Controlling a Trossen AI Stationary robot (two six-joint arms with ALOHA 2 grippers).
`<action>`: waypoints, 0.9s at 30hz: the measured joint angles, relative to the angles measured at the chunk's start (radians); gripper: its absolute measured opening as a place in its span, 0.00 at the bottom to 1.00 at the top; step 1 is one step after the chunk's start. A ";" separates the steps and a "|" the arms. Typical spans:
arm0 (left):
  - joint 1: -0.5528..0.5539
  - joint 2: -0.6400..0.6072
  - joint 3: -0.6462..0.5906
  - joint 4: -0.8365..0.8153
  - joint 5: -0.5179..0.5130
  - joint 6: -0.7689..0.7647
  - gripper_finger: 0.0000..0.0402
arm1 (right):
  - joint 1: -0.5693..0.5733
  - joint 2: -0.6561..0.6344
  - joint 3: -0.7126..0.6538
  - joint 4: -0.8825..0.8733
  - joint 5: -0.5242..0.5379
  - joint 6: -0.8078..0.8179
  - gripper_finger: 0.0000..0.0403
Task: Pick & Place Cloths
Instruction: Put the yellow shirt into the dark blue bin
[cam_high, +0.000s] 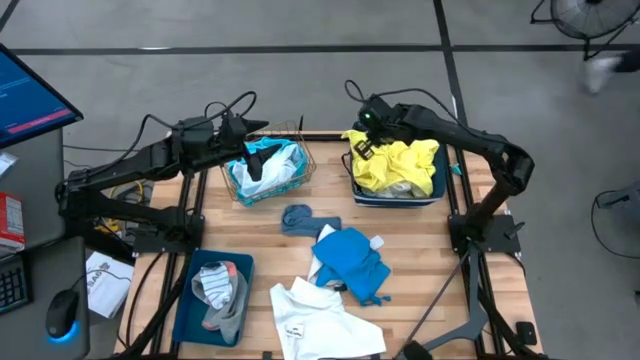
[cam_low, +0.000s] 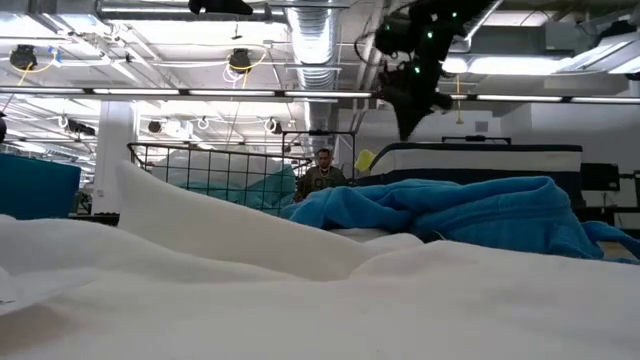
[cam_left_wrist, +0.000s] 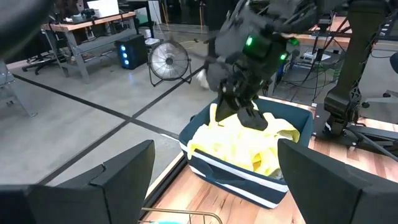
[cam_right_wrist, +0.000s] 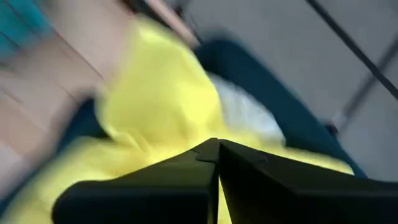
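Note:
A yellow cloth (cam_high: 400, 165) (cam_left_wrist: 242, 146) (cam_right_wrist: 161, 93) is heaped on a white one in the dark blue bin (cam_high: 438, 185) at the table's far right. My right gripper (cam_high: 362, 148) (cam_left_wrist: 249, 115) (cam_right_wrist: 217, 149) hangs shut just over the heap's left end, with nothing showing between its fingers. My left gripper (cam_high: 262, 128) (cam_left_wrist: 214, 180) is open, above the far edge of the copper wire basket (cam_high: 300, 180), which holds teal and white cloths (cam_high: 262, 165). On the table lie a grey-blue sock (cam_high: 297, 218), a teal-blue garment (cam_high: 350, 262) (cam_low: 470, 215) and a white garment (cam_high: 320, 320) (cam_low: 300, 290).
A second dark blue bin (cam_high: 190, 300) at the near left holds striped and grey socks (cam_high: 222, 290). A desk with a monitor and mouse stands left of the table. In the low view a person (cam_low: 322, 170) sits beyond the table. Bare wood shows between the basket and the far-right bin.

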 joint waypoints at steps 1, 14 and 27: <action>0.000 0.000 0.000 0.000 0.000 0.000 0.80 | 0.004 -0.004 0.008 0.029 -0.021 0.000 0.03; 0.000 0.000 0.000 0.000 0.003 -0.023 0.80 | 0.056 0.064 0.028 0.320 -0.038 -0.302 0.66; 0.000 0.000 0.000 0.000 -0.002 -0.023 0.80 | 0.006 0.196 0.027 0.302 0.055 -0.261 0.51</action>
